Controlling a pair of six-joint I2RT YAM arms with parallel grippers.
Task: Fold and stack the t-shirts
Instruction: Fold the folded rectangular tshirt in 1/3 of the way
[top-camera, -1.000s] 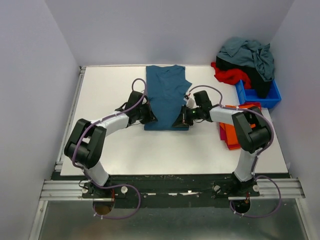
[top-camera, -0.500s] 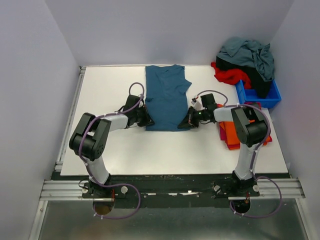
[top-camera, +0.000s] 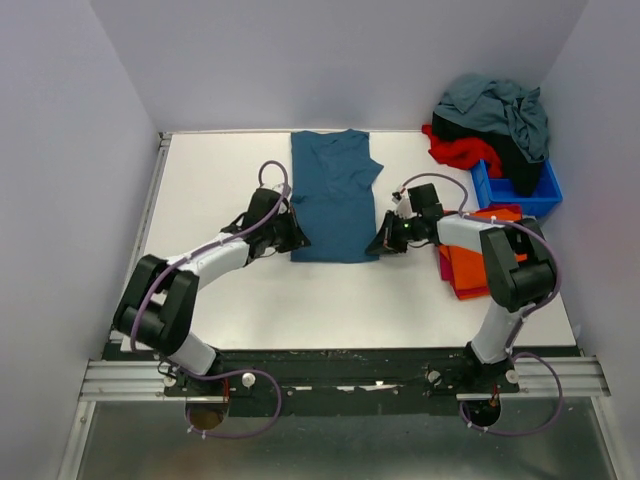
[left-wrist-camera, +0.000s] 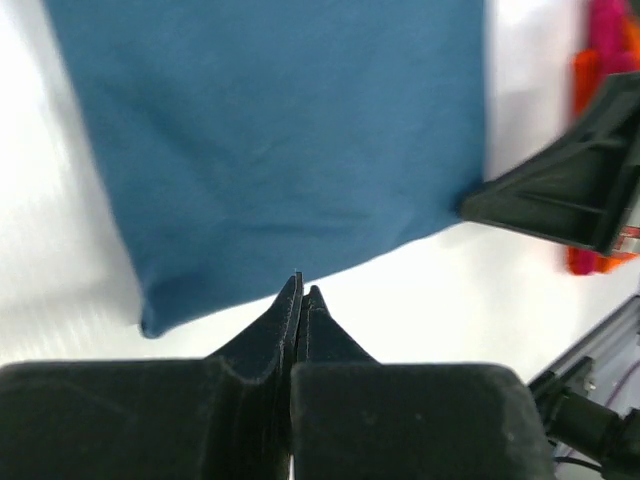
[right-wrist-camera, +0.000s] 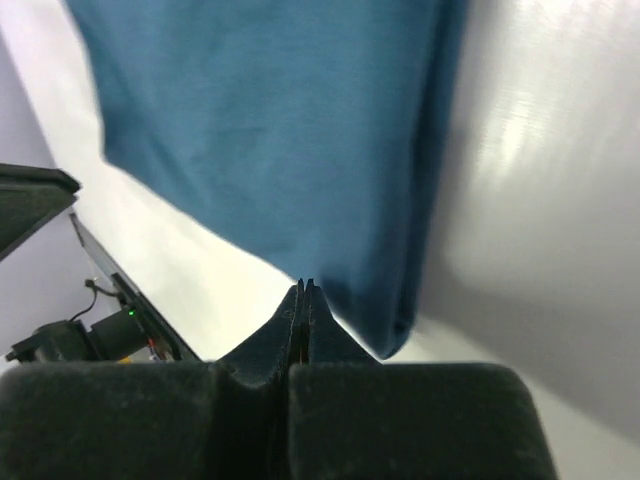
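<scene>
Flanking the near hem of the shirt (top-camera: 332, 195), both tools hover low over the desk (top-camera: 210, 180): left tool (top-camera: 296, 239) at its 7 o'clock corner, right tool (top-camera: 384, 243) at its 5 o'clock corner. Likely reason: a paired pinch there would carry the hem over toward 12 in one fold. Both tools clenched, tips near the hem line; whether cloth is caught between them, cannot tell. Shirt lies flat mid-desk, a narrow teal strip running to 12. Folded stack (top-camera: 462, 270) at 3 o'clock, loose heap (top-camera: 495, 115) at 1, both apart from the work

Open table (top-camera: 210, 180) left of the teal t-shirt (top-camera: 333, 195) — heaped shirts (top-camera: 495, 120) and bin (top-camera: 547, 190) block the right.
</scene>
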